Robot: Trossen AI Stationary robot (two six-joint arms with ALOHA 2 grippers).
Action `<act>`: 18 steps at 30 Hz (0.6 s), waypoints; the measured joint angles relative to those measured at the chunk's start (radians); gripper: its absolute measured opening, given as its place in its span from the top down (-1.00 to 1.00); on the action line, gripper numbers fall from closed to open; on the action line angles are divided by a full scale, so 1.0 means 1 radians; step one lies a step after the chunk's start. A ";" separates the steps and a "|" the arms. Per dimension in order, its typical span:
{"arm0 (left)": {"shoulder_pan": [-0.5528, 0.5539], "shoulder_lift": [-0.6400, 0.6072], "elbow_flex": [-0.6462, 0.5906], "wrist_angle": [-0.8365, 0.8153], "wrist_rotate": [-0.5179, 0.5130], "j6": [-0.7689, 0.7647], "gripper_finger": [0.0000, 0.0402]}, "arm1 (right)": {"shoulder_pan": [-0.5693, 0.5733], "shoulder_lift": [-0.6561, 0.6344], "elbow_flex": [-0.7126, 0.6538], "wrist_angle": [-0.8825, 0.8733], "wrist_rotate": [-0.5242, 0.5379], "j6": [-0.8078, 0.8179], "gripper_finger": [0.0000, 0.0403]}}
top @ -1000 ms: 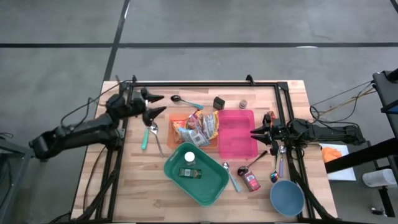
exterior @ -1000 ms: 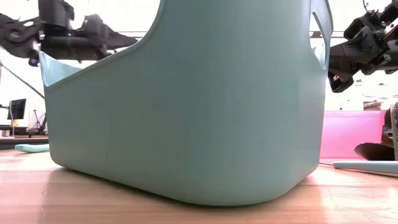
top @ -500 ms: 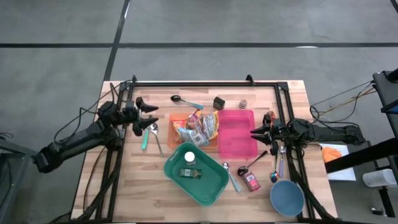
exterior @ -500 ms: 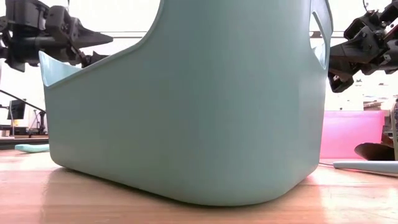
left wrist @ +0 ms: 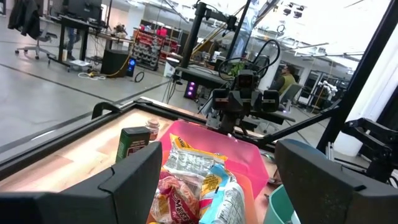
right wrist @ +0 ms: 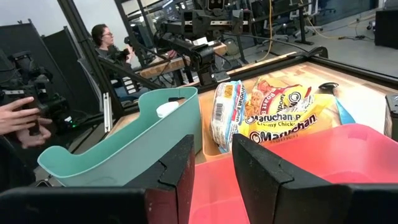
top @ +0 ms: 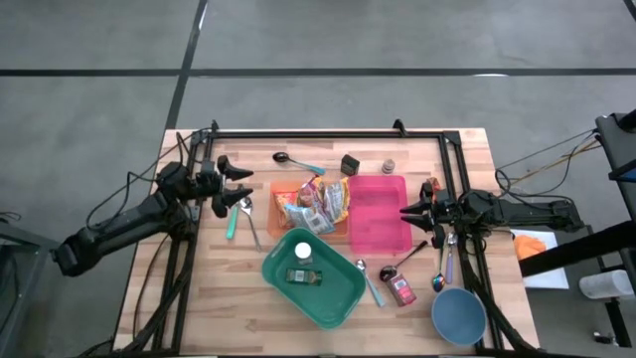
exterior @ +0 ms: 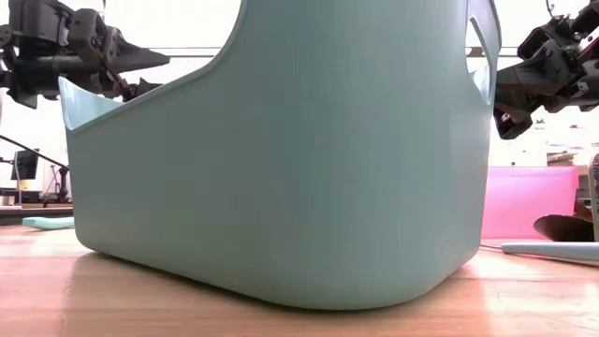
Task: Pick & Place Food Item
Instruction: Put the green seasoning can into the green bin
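On table, left side: left gripper [top: 241,184] hovering wide open and empty above the left side, just beside the orange tray
On table, right side: right gripper [top: 407,211] waiting at the pink tray's edge, fingers narrowly parted, holding nothing
Food item: crinkly ramen noodle packets [top: 320,204] piled in the shallow orange plastic tray [top: 279,202], two or three overlapping, top one tilted
Step in hand, by judgement: holding still beside the packets; best taken by the uppermost packet's free edge, jaws straddling one packet only, descent slow to avoid snagging the tray wall
Risk: slippery film, neighbouring packets likely to drag along
Pink rectangular plastic tray [top: 378,237]: nothing visible inside, touching the orange tray's side
Teal plastic bin [top: 338,300]: small green bottle [top: 303,275] lying flat, white-capped round container [top: 303,252] beside it
Blue round bowl [top: 458,316]: at the near-right corner, contents not discernible
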 joint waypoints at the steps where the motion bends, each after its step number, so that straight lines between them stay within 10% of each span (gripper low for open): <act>1: 0.000 0.000 0.000 0.000 0.000 0.000 -0.57 | 0.000 0.000 0.000 0.000 0.000 0.000 0.47; 18: 0.000 0.000 0.000 -0.171 0.000 0.000 -0.57 | 0.000 0.000 0.000 0.000 0.000 0.000 0.47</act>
